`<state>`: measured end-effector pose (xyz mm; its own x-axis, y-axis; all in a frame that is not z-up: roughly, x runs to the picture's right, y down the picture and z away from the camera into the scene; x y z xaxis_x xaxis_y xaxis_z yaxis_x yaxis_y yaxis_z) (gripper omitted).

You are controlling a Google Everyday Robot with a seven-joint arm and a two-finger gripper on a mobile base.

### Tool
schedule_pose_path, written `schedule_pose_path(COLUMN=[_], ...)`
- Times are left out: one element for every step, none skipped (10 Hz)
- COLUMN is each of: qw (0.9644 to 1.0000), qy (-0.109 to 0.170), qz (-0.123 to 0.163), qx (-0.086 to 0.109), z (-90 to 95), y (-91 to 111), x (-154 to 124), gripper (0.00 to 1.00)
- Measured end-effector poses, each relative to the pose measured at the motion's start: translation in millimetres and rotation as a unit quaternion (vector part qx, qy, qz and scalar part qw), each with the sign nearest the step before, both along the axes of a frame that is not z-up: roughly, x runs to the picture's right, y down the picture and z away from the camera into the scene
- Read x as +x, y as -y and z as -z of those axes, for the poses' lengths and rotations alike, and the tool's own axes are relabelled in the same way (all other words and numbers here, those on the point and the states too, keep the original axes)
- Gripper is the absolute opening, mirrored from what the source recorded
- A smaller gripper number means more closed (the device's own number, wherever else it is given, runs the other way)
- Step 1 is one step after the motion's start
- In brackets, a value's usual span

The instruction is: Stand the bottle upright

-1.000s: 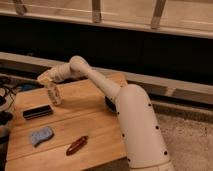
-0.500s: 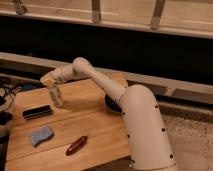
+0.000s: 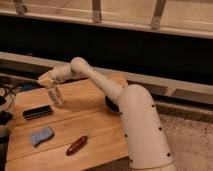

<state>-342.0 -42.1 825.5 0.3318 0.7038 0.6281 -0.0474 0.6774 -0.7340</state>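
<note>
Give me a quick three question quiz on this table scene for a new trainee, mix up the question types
1. True or false: the gripper is over the wooden table's far left part.
2. Which lies nearest the table's front edge? A) black bar B) dark red thing C) blue thing
3. Fill in: the bottle sits at the ____.

Key: 1 true; 2 B; 3 gripper

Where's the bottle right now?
In the camera view, the bottle is at the left rear of the wooden table, under the hand, just behind the black bar.
</note>
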Motion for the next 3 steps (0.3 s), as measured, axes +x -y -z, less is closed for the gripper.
schedule_pose_path(qw=[1.0, 1.0, 1.0], qy=[0.0, 0.001, 0.003], qz=[-0.001, -0.001, 0.0], qx=[0.0, 0.0, 0.002], z=[0.4, -0.2, -1.6], y=[0.3, 1.3, 2.6], x=[-0.7, -4.7, -14.1], gripper=[0.72, 0.72, 0.72])
